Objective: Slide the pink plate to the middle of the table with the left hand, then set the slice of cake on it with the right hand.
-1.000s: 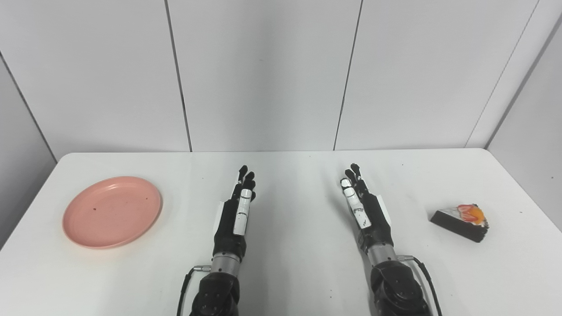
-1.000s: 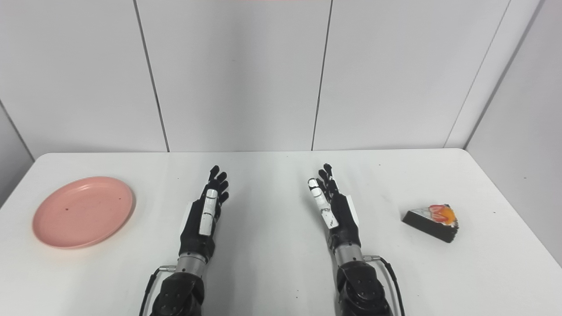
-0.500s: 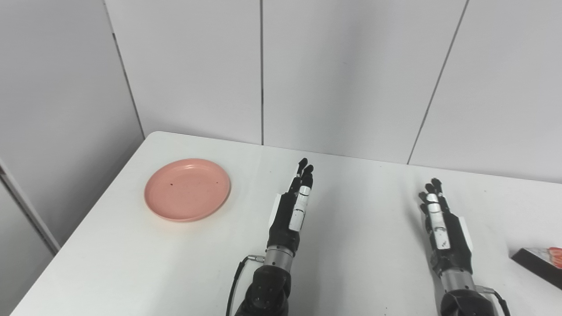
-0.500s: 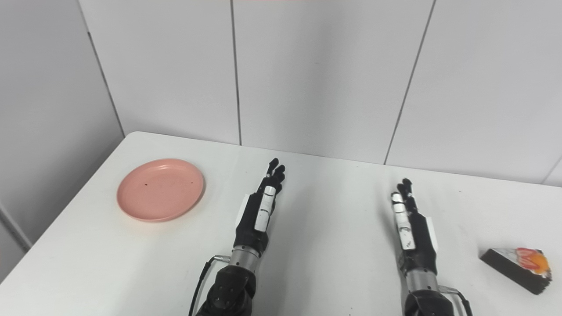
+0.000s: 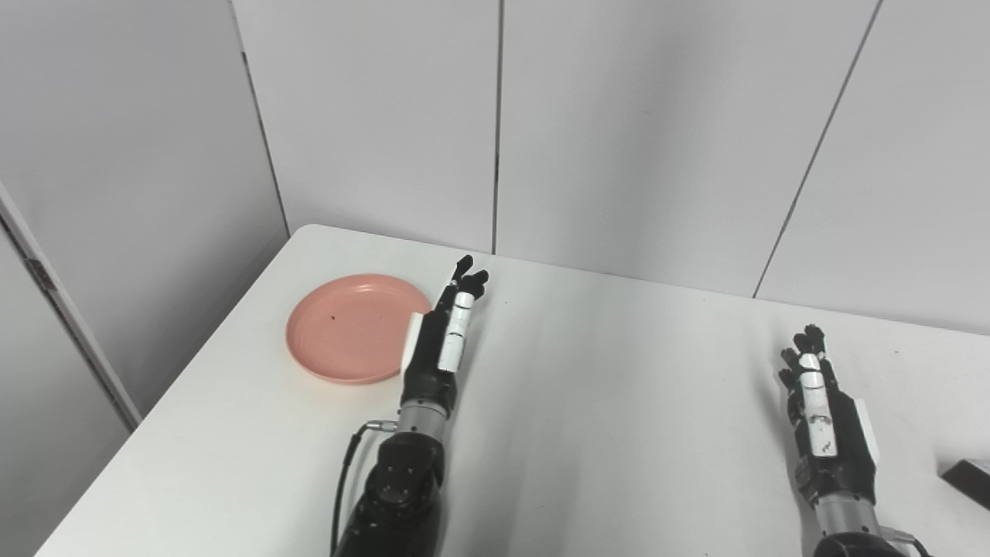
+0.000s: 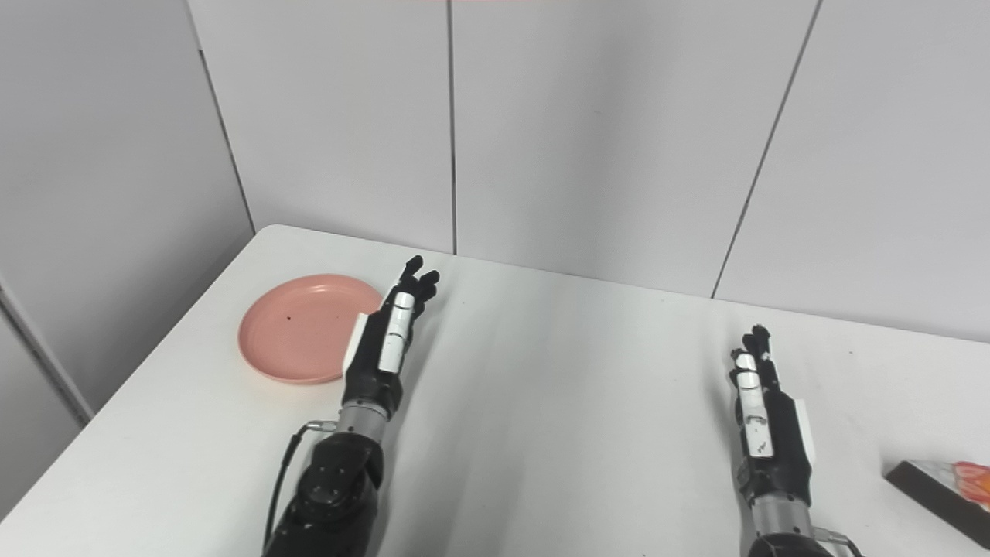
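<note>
The pink plate (image 5: 352, 328) sits flat on the white table (image 5: 619, 402), close to the table's far left corner and well away from its middle. A few dark specks mark its inner face, and nothing lies on it.

The left hand (image 5: 441, 340) stands just beside the plate's right edge, its back overlapping the rim from where I stand; I cannot tell whether it actually touches the plate. The hand is turned on edge, fingers (image 5: 465, 277) stretched forward toward the wall, slightly bent and spread a little apart, gripping nothing.

The right hand (image 6: 762, 422) hovers or rests over the table's right side, far from the plate. It too is turned on edge with its fingers (image 6: 754, 340) extended straight ahead, side by side, empty.

The slice of cake (image 6: 940, 491) lies at the right edge of the table, just to the right of the right hand's wrist and apart from it. Only part of it shows: a dark wedge with a pale top and a bit of red and orange fruit. In the left eye view only its dark tip shows.

Grey panelled walls (image 5: 619, 131) rise behind the table.
</note>
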